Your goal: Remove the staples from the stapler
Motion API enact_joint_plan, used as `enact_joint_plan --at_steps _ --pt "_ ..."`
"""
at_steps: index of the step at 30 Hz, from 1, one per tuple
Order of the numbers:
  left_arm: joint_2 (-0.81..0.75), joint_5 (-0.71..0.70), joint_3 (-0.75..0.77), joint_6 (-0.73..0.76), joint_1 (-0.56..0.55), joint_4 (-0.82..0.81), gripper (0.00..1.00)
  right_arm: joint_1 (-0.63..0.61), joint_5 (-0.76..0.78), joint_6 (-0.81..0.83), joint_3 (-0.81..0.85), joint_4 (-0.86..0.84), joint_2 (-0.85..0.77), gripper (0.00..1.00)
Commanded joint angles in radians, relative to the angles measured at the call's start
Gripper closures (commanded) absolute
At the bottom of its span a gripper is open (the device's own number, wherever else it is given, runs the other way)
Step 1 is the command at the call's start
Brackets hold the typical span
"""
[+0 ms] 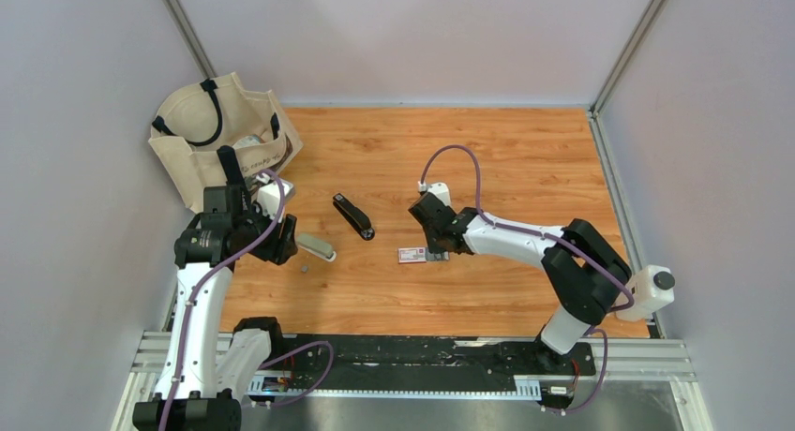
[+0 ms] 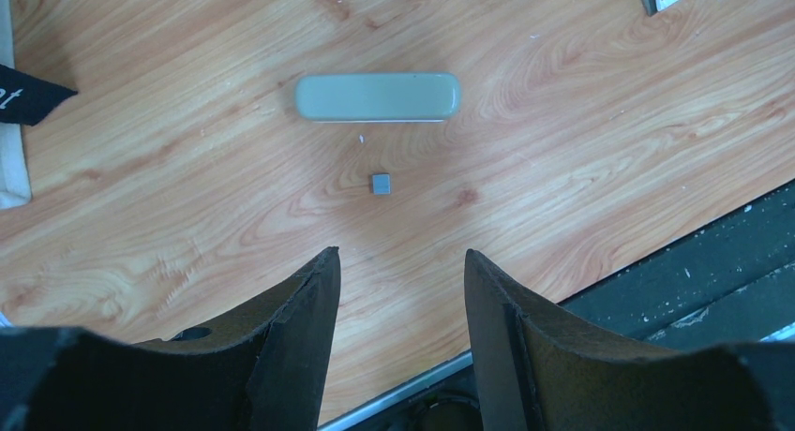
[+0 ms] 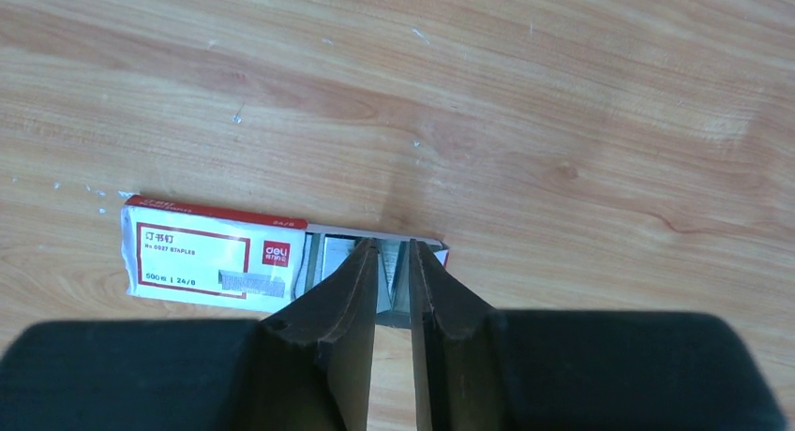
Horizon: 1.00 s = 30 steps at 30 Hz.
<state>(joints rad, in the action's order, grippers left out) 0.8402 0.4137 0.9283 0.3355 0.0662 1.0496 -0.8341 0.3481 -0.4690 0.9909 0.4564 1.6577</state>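
The black stapler [image 1: 352, 215] lies closed on the wooden table, between the two arms. My right gripper [image 1: 437, 254] [image 3: 394, 255] is at the open end of the small red-and-white staple box [image 3: 216, 253] [image 1: 411, 255]. Its fingers stand a narrow gap apart, with a grey strip of staples [image 3: 393, 279] between the tips over the box's tray. A tiny grey piece of staples [image 2: 380, 184] [image 1: 304, 268] lies on the table in front of my left gripper [image 2: 401, 262] [image 1: 284, 244], which is open, empty and above the table.
A pale grey-beige oblong object [image 2: 378, 96] [image 1: 317, 248] lies just beyond the grey piece. A beige tote bag [image 1: 225, 136] stands at the back left. The black rail [image 2: 694, 281] runs along the table's near edge.
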Motion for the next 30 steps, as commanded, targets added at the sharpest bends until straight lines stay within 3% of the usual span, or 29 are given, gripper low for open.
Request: enact_joint_plan --at_steps 1,30 --pt "0.0 0.02 -0.002 0.014 0.006 -0.02 0.4 0.01 0.042 0.012 0.045 -0.035 0.016 0.78" --pt "0.005 0.022 -0.002 0.013 0.004 -0.019 0.4 0.016 0.054 -0.002 0.029 -0.027 0.024 0.83"
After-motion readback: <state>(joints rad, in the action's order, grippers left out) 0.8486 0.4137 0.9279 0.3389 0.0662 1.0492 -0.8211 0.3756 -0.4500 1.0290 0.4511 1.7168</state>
